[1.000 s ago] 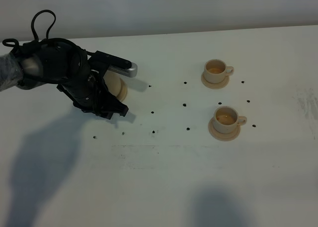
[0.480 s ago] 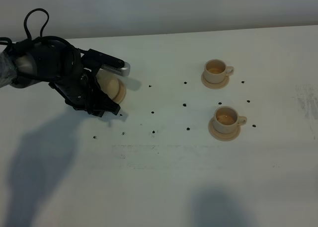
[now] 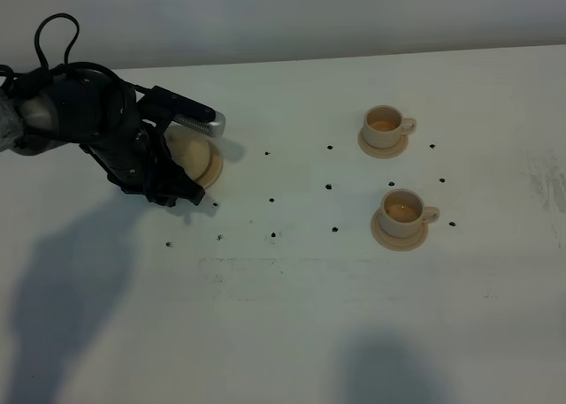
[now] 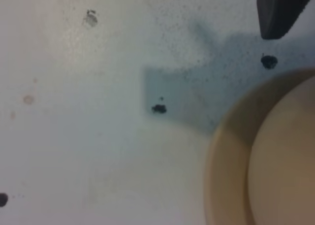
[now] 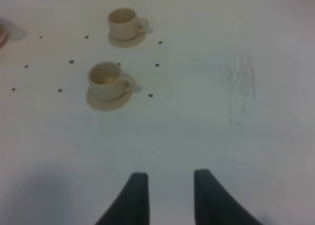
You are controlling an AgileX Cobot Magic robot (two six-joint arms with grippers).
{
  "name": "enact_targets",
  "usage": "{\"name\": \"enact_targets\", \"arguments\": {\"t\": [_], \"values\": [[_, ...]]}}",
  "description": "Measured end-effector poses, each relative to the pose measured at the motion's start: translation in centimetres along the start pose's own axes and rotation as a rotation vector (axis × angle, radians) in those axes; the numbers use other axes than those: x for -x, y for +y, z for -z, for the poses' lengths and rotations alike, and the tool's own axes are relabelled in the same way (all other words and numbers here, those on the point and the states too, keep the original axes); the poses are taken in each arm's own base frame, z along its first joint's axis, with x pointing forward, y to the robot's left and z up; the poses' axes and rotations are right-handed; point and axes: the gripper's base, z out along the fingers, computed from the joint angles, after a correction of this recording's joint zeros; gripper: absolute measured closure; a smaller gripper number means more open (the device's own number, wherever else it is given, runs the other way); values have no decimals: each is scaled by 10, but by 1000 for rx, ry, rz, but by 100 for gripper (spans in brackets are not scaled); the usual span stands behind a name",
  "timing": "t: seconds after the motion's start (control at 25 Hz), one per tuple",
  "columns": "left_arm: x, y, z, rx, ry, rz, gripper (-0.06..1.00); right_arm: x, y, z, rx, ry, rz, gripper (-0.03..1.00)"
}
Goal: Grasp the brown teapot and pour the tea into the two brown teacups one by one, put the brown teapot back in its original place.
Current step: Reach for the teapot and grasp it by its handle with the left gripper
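No readable text, labels, brands or nos. anywhere in these views.

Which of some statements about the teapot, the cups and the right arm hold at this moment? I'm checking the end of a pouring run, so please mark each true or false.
1. The far teacup and the near teacup each sit on a small saucer. True.
2. The right gripper is shut on a cup. False: its fingers stand apart with nothing between them, over bare table.
3. The brown teapot stands between the two cups. False: it is at the left of the table, well apart from both cups.
4. In the high view, both cup handles point toward the right. True.
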Motion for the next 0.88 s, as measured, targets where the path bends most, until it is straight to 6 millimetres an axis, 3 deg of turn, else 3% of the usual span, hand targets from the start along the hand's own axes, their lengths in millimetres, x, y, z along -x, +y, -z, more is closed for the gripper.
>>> {"name": "enact_targets", "arguments": {"t": [0.4,0.72,0.88], "values": [[-3,6,7,0,12,-56,57,0,0,0,0,0,0,74],[-1,-13,36,-58,-3,-124,57,0,0,0,0,0,0,74],[-3,-12,57,-61,-22,-131,57,0,0,0,0,0,0,74]]}}
